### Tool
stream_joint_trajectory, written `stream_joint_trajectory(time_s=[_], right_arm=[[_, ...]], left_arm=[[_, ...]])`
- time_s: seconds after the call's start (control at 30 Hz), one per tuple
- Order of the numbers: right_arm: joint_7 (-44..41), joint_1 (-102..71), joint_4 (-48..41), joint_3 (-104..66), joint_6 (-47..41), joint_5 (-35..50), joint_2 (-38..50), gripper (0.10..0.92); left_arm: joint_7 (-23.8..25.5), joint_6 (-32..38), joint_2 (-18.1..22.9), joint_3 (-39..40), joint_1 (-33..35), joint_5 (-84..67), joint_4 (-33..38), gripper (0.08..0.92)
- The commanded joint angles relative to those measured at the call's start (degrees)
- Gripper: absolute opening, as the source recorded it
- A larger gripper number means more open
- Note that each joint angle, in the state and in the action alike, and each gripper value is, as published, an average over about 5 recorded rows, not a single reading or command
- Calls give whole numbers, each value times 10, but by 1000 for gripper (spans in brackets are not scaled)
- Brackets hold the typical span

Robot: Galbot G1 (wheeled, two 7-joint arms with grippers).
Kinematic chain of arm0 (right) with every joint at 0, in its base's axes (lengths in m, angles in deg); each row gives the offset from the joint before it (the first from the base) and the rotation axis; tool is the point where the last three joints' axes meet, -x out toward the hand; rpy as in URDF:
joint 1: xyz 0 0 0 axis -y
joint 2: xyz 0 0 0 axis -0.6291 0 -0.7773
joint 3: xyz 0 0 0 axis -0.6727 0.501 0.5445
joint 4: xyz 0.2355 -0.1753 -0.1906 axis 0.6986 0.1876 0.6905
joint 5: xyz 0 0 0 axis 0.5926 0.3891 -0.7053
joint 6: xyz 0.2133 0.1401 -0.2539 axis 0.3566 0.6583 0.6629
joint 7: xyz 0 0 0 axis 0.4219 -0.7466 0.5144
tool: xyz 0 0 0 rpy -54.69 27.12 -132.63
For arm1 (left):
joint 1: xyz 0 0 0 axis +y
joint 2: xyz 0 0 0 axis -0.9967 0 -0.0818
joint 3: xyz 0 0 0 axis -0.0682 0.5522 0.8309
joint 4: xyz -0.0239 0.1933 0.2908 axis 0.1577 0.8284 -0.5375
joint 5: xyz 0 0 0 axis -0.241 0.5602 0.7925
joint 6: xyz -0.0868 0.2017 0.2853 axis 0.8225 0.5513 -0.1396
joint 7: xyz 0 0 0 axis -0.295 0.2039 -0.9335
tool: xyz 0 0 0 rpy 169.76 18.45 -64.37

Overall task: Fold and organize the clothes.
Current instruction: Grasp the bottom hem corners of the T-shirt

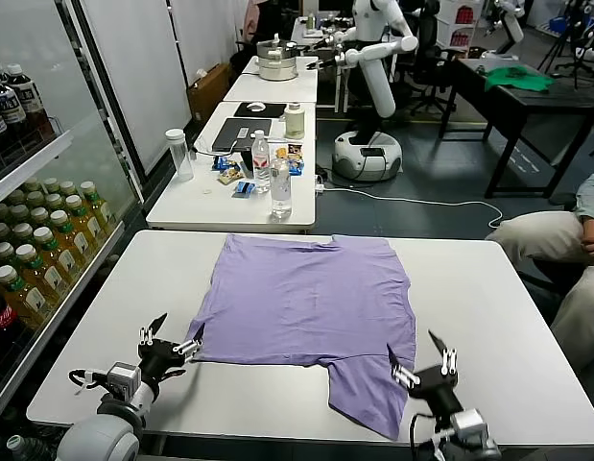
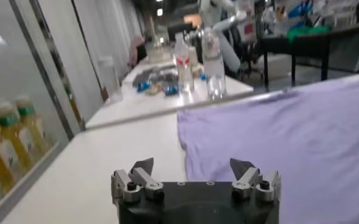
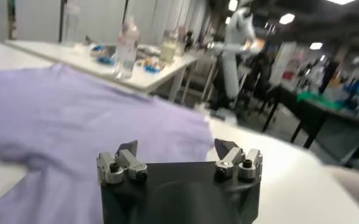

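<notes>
Setting: white table (image 1: 498,317) in a workshop, with a second table (image 1: 196,202) of bottles and snacks just beyond it and a drinks cooler (image 1: 33,240) along the robot's left.
Left gripper (image 1: 169,338): low over the near left part of the table, fingers spread wide and holding nothing, tips reaching toward the shirt's near left corner (whether they touch the cloth cannot be told). In the left wrist view the left gripper (image 2: 194,169) has the shirt's edge running between its two fingers.
Right gripper (image 1: 423,363): low over the near right part of the table, jaws likewise wide apart and empty, one fingertip at the edge of the hanging sleeve. The right wrist view shows the right gripper (image 3: 176,152) poised above lavender cloth.
Lavender T-shirt (image 1: 311,303): spread flat, plain side up, in the middle of the white table; long axis runs from left to right, one sleeve (image 1: 368,394) trailing toward the near right.
Bystander: seated person (image 1: 556,245) at the table's right side.
</notes>
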Motion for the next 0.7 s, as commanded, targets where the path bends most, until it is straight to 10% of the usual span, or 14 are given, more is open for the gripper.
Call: stream_joint_trajectory(time_s=[0.03,0.7], right_arm=[[6,-52,8,2,-2,27,3,823],[15,-46,-30,36,13,44,-23,749]], left_arm=[[-10,-62,-6,0,26,-22,4,823],[-38,-50,-19,-9,21,-54,-37,804]])
